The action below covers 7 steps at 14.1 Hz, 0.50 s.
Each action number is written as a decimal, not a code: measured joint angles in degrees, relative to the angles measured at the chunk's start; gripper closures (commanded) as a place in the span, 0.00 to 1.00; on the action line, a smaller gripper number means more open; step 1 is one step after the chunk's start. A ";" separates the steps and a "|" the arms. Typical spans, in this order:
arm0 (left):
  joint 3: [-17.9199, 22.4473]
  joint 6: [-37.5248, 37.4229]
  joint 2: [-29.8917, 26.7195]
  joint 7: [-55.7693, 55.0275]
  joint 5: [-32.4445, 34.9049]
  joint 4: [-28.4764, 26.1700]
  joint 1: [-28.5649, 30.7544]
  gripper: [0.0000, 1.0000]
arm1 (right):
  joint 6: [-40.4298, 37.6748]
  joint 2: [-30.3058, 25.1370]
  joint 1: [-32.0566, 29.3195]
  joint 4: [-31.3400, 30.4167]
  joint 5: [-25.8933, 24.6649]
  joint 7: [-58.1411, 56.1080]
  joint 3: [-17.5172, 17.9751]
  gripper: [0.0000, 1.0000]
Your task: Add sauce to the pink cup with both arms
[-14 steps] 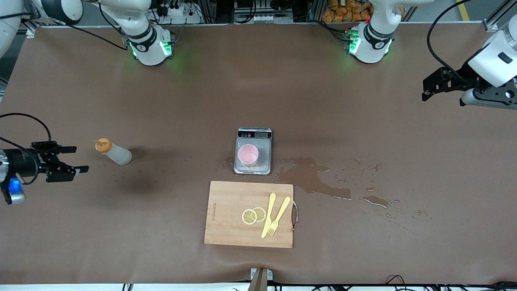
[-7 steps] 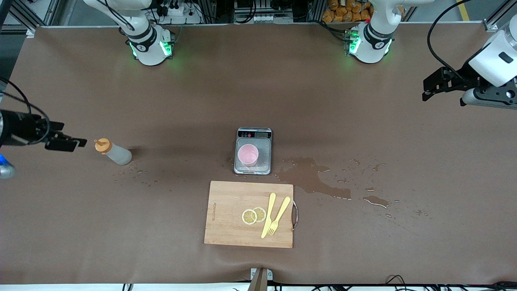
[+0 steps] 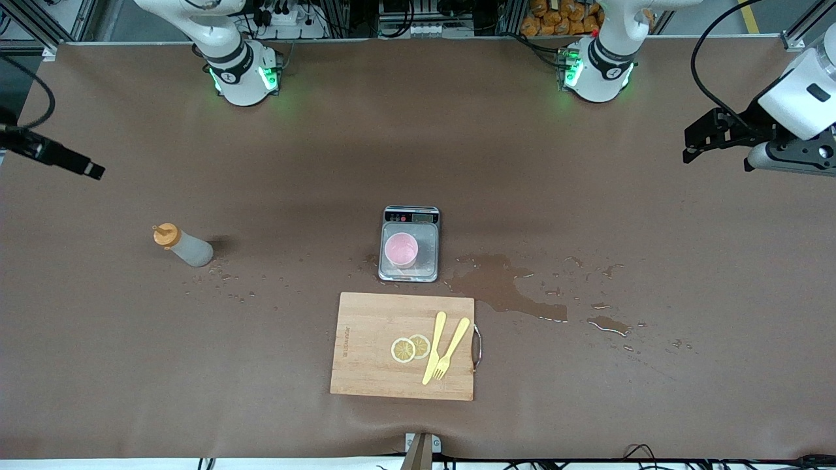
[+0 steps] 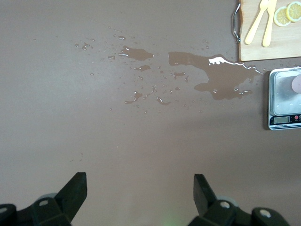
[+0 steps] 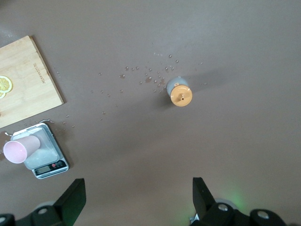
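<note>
The sauce bottle (image 3: 183, 246), translucent with an orange cap, stands upright on the brown table toward the right arm's end; the right wrist view shows the bottle (image 5: 180, 93) from above. The pink cup (image 3: 400, 250) sits on a small scale (image 3: 409, 243) mid-table, and the cup (image 5: 21, 148) leans slightly in the right wrist view. My right gripper (image 3: 91, 171) hangs open over the table's end, well apart from the bottle, its jaws (image 5: 138, 193) holding nothing. My left gripper (image 3: 687, 147) waits open over the other end of the table, also holding nothing (image 4: 139, 188).
A wooden cutting board (image 3: 366, 346) with two lemon slices (image 3: 410, 348), a yellow knife and a fork (image 3: 450, 349) lies nearer the front camera than the scale. A wet puddle (image 3: 503, 287) spreads beside the scale toward the left arm's end. Droplets (image 3: 222, 287) dot the table by the bottle.
My right gripper has drawn away from beside the bottle and risen, now mostly out of the front view. The bottle, cup and left arm have not moved.
</note>
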 measured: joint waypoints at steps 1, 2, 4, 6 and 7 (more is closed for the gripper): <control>0.00 0.00 0.00 0.00 0.00 0.00 0.00 0.00 | 2.12 -3.17 0.00 -4.32 -0.32 -0.62 0.03 0.00; 0.00 0.00 0.00 0.00 0.00 0.00 0.00 0.00 | 3.51 -5.11 0.01 -7.10 -0.44 -0.84 0.07 0.00; 0.00 0.00 0.00 0.00 0.00 0.00 0.00 0.00 | 5.28 -6.07 0.01 -8.84 -0.65 -1.00 0.11 0.00; 0.00 0.00 0.00 0.00 0.00 0.00 0.00 0.00 | 6.55 -5.61 0.04 -8.38 -1.78 -1.67 0.12 0.00; 0.00 0.00 0.00 0.00 0.00 0.00 0.00 0.00 | 6.85 -5.11 0.05 -7.64 -2.36 -2.19 0.15 0.00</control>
